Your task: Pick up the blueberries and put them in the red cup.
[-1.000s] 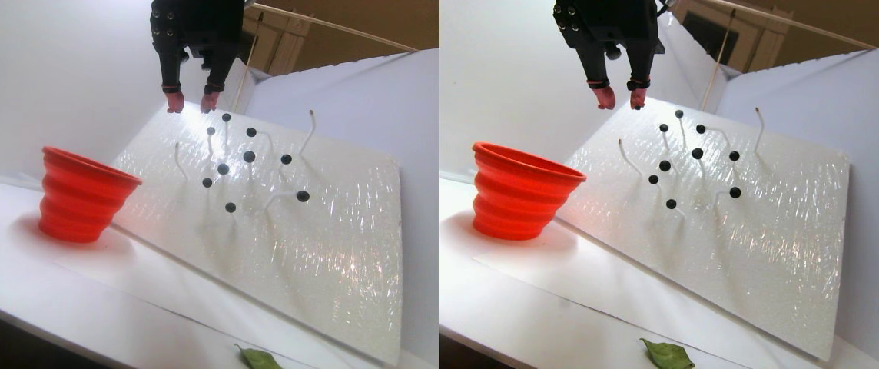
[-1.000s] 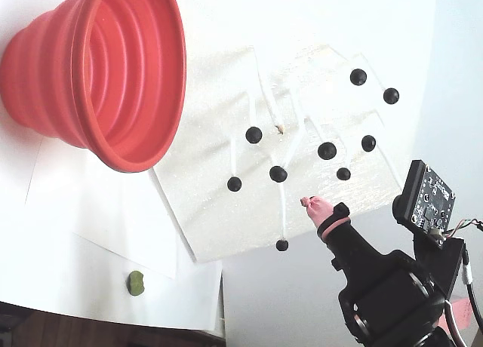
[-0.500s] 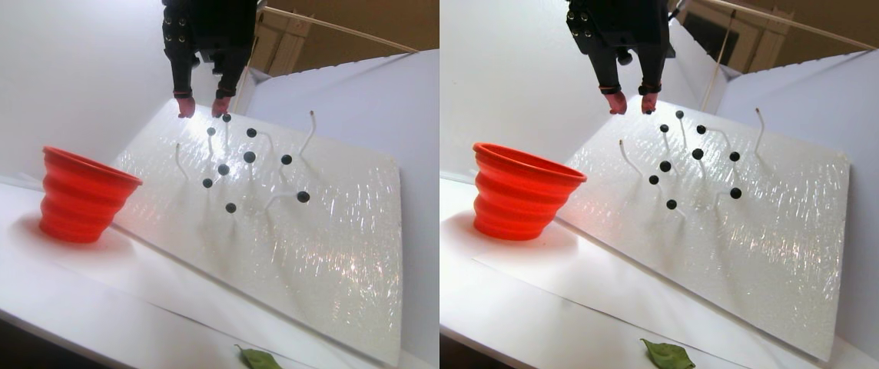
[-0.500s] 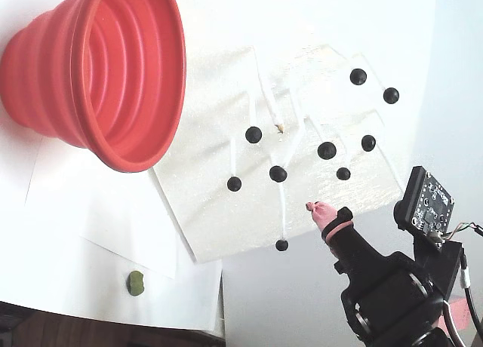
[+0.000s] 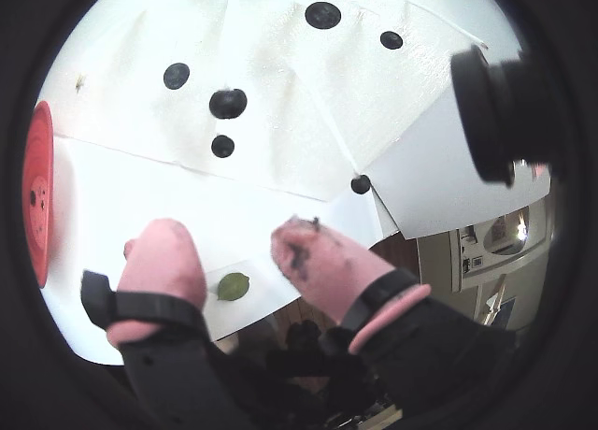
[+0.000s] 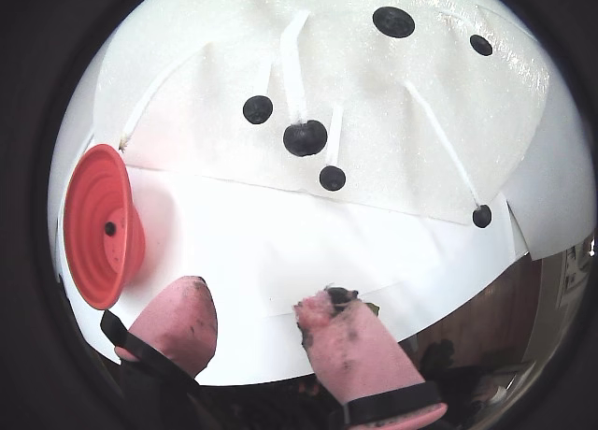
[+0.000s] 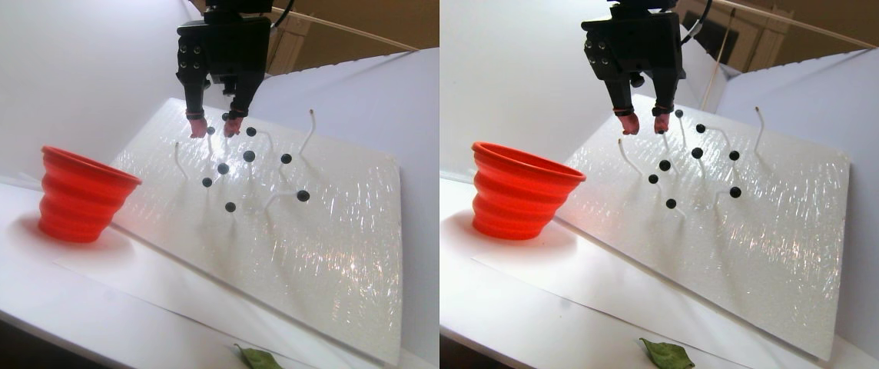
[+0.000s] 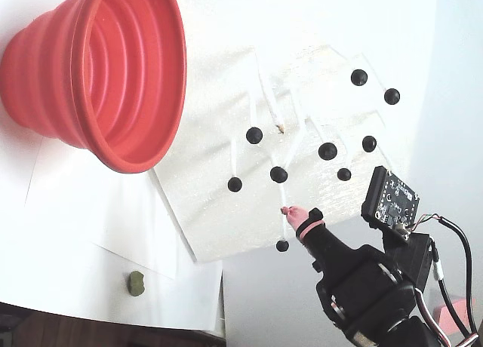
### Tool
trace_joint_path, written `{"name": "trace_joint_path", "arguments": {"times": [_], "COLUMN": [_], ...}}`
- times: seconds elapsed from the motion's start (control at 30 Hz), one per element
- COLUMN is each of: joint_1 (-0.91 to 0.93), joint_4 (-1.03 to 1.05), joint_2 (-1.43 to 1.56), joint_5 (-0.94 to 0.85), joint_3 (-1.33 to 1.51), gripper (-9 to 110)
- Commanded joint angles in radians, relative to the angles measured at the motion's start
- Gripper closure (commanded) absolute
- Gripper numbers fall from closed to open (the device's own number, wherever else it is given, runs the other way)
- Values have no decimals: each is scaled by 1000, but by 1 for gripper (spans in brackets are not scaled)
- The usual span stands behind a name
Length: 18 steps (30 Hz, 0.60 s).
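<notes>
Your gripper (image 6: pixel 257 318) hangs empty with its pink fingertips apart, one berry (apparently) lies in the red cup (image 6: pixel 93 226), and the other blueberries (image 6: pixel 305 136) still wait on their white stalks.

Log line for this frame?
gripper: open, empty, above board | blueberries: on stems on board, none held | red cup: upright, one dark ball inside | step: approaching berry

In the fixed view, the pincer (image 8: pixel 290 211) shows one pink fingertip (image 8: pixel 293 213); the other is hidden behind it. The cup (image 8: pixel 90 68), far to its upper left, is cut off by the top edge. In a wrist view, the cup (image 5: pixel 39 196) is partly lost in the lens's dark border.
</notes>
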Motion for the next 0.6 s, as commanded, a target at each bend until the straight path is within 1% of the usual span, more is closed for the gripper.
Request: {"name": "trace_joint_path", "arguments": {"times": [0.0,0.57], "joint_1": [49,72], "joint_4": [-38,-121], "joint_2": [-14,-176], "joint_5": [-12,-44], "joint_3": [-121,-222], "gripper": [84,83]}}
